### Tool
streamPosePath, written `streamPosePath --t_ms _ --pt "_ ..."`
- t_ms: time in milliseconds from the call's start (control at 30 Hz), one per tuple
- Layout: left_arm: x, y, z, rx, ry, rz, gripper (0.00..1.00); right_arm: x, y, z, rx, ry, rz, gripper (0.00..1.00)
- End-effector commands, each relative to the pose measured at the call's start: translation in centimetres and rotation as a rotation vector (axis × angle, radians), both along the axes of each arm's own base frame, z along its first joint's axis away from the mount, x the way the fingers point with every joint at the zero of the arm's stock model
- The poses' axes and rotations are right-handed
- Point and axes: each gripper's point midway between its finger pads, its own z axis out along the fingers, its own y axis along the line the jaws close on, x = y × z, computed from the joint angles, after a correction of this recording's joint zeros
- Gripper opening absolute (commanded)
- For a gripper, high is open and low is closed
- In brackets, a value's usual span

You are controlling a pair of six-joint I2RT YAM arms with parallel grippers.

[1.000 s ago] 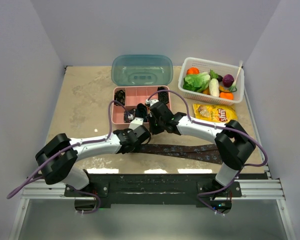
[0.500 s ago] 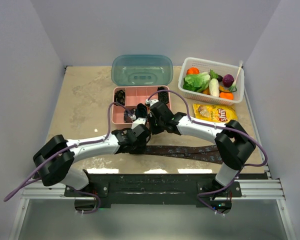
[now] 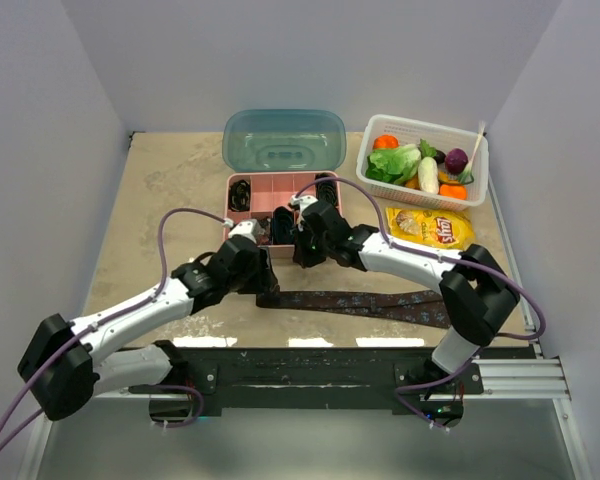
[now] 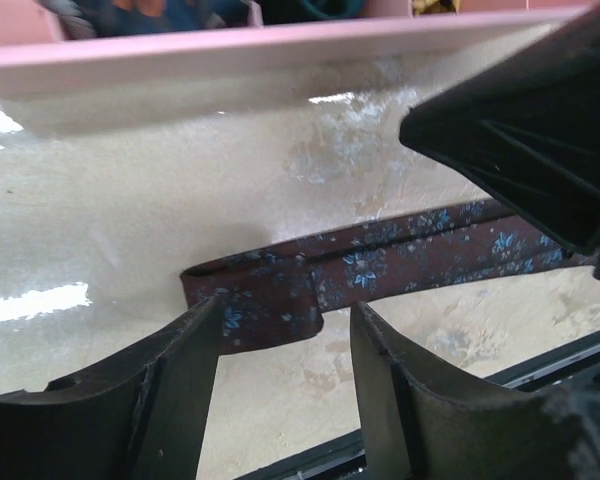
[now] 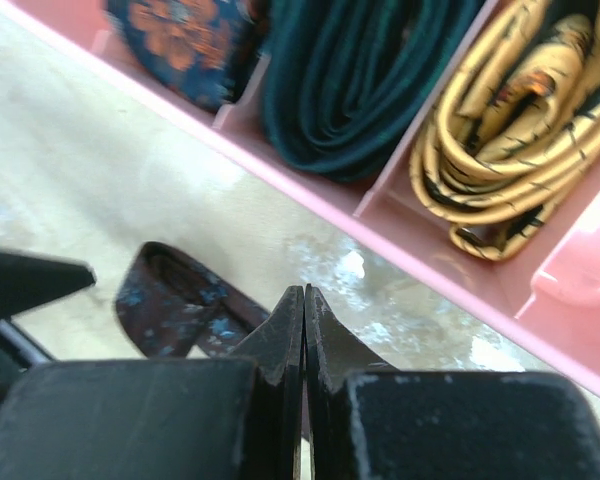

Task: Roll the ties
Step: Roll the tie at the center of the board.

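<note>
A dark maroon tie [image 3: 370, 303] with small blue flowers lies flat along the table's near side. Its left end is folded back on itself [image 4: 255, 300]. My left gripper [image 4: 285, 312] hovers open just in front of that folded end, its fingers [image 4: 175, 385] astride bare table and nothing between them; in the top view the left gripper [image 3: 268, 290] is at the tie's left tip. My right gripper [image 5: 303, 296] is shut and empty, pointing down beside the fold [image 5: 170, 298], close to the pink box [image 3: 235, 236]. Rolled ties fill part of the box: blue-orange [image 5: 180, 40], dark green [image 5: 365, 80], gold [image 5: 510, 150].
The box's teal lid [image 3: 283, 140] lies behind it. At the back right stands a white basket [image 3: 477, 176] of toy vegetables, with a yellow chips bag [image 3: 430, 226] in front. Purple cables [image 3: 170, 235] loop over both arms. The black rail [image 3: 310, 365] runs along the near edge.
The left gripper has opened wider and let go of the tie's folded end, and its arm has swung out to the left. The right gripper stays shut in place.
</note>
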Motion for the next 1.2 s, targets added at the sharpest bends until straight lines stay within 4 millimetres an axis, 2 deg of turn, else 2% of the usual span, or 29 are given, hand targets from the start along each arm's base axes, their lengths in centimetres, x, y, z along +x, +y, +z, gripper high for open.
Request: streamPosePath --t_ms 0,167,233,267,333,367,433,533,667,800,1033,1167 --pt "0.8 0.5 1.6 -0.113 -0.034 0.009 0.59 -0.4 2.0 2.4 0.096 -0.028 0.059 0.0" --pt "1.0 2.0 1.7 -0.156 -0.019 0.041 0.65 -2.0 4.4 2.7 0.118 -0.024 0.119 0.0" --pt "1.1 2.9 1.2 -0.181 0.003 0.064 0.67 -2.4 5.1 2.8 0.127 -0.022 0.135 0.0" --pt "1.0 2.6 1.4 -0.221 0.01 0.046 0.68 -2.9 5.6 2.7 0.128 -0.02 0.146 0.0" --pt "1.1 3.6 0.5 -0.253 0.035 0.071 0.69 -3.5 6.2 2.5 0.129 -0.01 0.167 0.0" --pt "0.9 3.1 0.8 -0.299 0.042 0.047 0.69 -3.7 6.5 2.6 0.133 -0.01 0.172 0.0" --pt "0.8 4.0 -0.2 -0.33 0.07 0.074 0.7 -4.2 7.0 2.3 0.132 0.0 0.187 0.0" --pt "0.6 4.0 -0.6 -0.423 0.082 0.055 0.7 -4.7 7.5 2.0 0.138 0.012 0.195 0.0" --pt "0.4 4.9 -2.0 -0.436 0.114 0.084 0.7 -5.3 7.7 1.3 0.133 0.027 0.204 0.0" --pt "0.0 4.9 -2.9 -0.445 0.135 0.083 0.71 -5.7 7.6 0.2 0.115 0.042 0.206 0.0" --pt "-0.6 4.9 -3.9 -0.448 0.161 0.078 0.71 -6.3 6.7 -1.1 0.094 0.064 0.2 0.0" --pt "-0.2 4.7 -3.9 -0.458 0.141 0.067 0.7 -6.7 6.4 -2.0 0.08 0.073 0.198 0.0"
